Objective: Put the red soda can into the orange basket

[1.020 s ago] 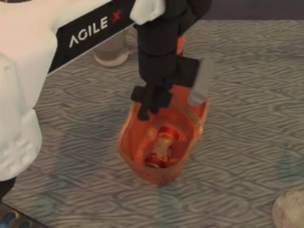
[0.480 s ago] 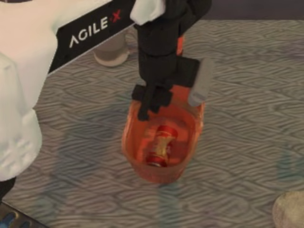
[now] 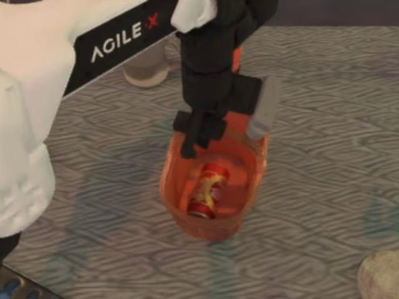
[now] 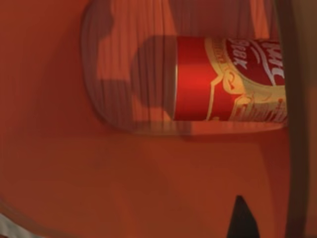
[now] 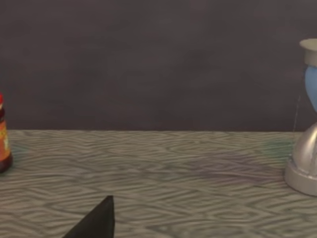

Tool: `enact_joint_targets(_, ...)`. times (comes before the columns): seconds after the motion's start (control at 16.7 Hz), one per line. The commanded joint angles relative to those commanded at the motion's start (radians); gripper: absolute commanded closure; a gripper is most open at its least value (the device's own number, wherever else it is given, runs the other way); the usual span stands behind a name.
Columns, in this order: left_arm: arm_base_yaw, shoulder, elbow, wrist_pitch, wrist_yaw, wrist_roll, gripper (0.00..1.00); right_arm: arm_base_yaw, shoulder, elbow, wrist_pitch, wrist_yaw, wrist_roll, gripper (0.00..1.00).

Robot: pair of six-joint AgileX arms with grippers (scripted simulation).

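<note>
The red soda can [image 3: 207,190] lies on its side inside the orange basket [image 3: 171,187], mid-bench; the left pincer [image 3: 221,132] hangs above, fingers apart, empty, so the drop looks done; right arm out of view.

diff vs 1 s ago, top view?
The orange basket shifted slightly toward the table's left and now sits straighter. The red soda can inside it rolled a little left, lying on its side, ungripped. The left claw hangs open above the basket, unmoved. The mug stayed put.
</note>
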Motion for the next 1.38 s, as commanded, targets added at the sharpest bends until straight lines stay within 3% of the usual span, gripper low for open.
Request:
enact_joint_targets(0.96,0.002,0.001,0.003,-0.003,0.000,0.002,1.00,0.000,0.000,0.000,0.000,0.000,0.000,0.00)
enact_joint_targets(1.38,0.051,-0.005,0.177,-0.184,-0.001,0.034,1.00,0.000,0.000,0.000,0.000,0.000,0.000,0.00)
